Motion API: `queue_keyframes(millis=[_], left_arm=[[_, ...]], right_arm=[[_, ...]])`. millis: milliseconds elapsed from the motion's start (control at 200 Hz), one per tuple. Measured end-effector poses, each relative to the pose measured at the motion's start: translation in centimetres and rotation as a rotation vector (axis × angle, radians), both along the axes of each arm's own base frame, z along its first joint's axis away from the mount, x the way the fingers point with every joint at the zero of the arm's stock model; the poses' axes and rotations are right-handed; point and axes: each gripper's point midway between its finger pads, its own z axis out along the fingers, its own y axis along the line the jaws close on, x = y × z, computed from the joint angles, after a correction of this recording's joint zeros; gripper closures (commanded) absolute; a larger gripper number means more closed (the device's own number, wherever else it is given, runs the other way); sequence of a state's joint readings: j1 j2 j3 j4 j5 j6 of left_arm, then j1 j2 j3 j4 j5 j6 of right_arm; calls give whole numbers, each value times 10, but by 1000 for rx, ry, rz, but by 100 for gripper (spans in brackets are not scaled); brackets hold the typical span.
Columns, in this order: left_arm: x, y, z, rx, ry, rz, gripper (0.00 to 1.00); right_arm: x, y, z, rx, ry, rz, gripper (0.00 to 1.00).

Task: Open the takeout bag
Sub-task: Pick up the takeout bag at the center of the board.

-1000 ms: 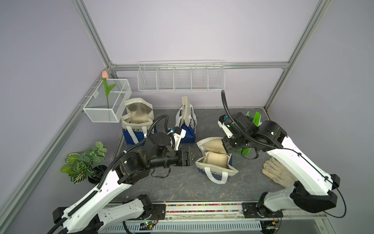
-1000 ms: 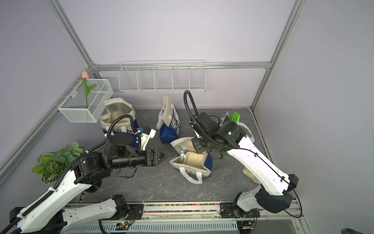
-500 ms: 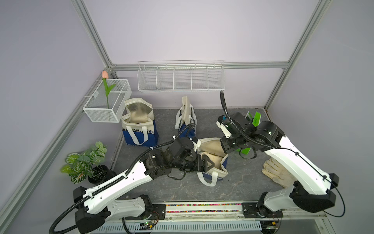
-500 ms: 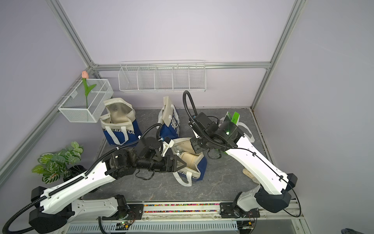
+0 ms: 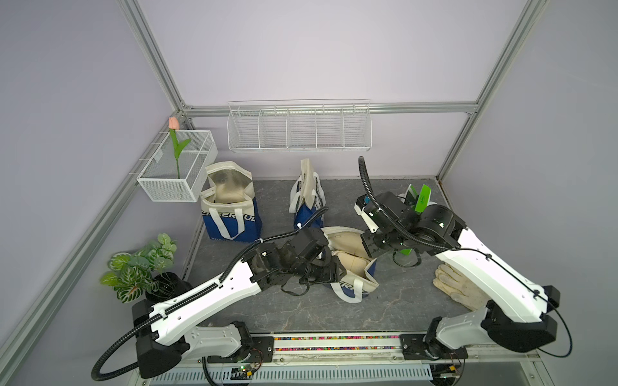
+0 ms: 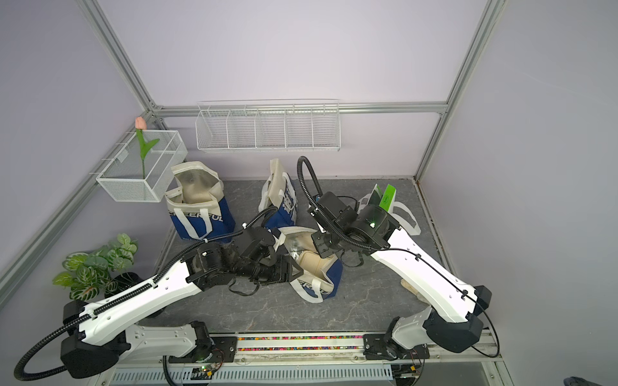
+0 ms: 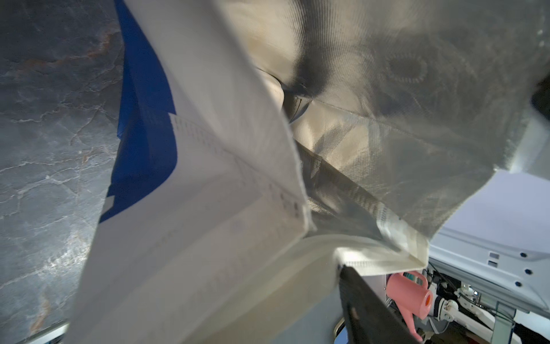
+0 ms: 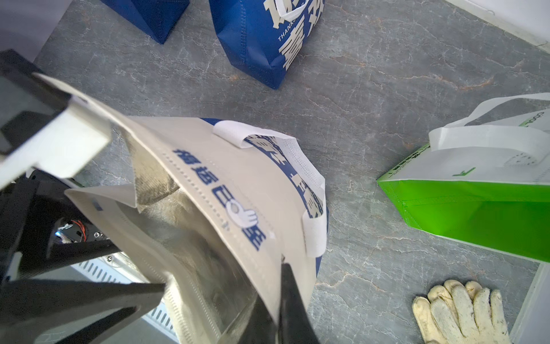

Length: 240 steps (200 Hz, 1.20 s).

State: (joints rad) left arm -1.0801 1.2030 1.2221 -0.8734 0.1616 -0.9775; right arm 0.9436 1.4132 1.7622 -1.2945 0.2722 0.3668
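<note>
The takeout bag (image 5: pixel 354 264) (image 6: pixel 314 267), cream above and blue below, stands mid-table with its mouth gaping and foil lining showing. My right gripper (image 5: pixel 368 249) (image 8: pixel 278 306) is shut on the bag's far rim (image 8: pixel 208 178). At the near rim is my left gripper (image 5: pixel 337 270) (image 6: pixel 296 270). Its black fingers (image 8: pixel 89 295) are spread on either side of the bag wall. In the left wrist view the bag wall (image 7: pixel 208 208) covers one jaw and only one finger (image 7: pixel 366 306) shows.
An open blue-and-cream bag (image 5: pixel 230 207) and a folded one (image 5: pixel 309 200) stand at the back. A green-and-white bag (image 8: pixel 476 190) and a work glove (image 5: pixel 458 287) lie right. A plant (image 5: pixel 140 267), wire basket (image 5: pixel 177 170) and wire shelf (image 5: pixel 299 127) line the left and back.
My left arm has swung right from the open table to the bag's near rim, and its jaws have narrowed. The bag has been pulled more upright. The right gripper kept its hold.
</note>
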Motion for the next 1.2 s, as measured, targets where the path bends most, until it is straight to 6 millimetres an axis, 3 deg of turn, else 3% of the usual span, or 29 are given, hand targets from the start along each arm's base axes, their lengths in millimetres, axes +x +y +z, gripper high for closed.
queue_keyframes(millis=[230, 545, 960, 1200], left_arm=[[2, -1, 7, -17, 0, 23, 32], [9, 1, 24, -75, -12, 100, 34], [11, 0, 6, -13, 20, 113, 62], [13, 2, 5, 1, -1, 105, 100]], right_arm=[[1, -2, 2, -2, -11, -6, 93], [0, -2, 2, 0, -13, -5, 93], [-2, -6, 4, 7, -18, -5, 93], [-3, -8, 5, 10, -22, -6, 93]])
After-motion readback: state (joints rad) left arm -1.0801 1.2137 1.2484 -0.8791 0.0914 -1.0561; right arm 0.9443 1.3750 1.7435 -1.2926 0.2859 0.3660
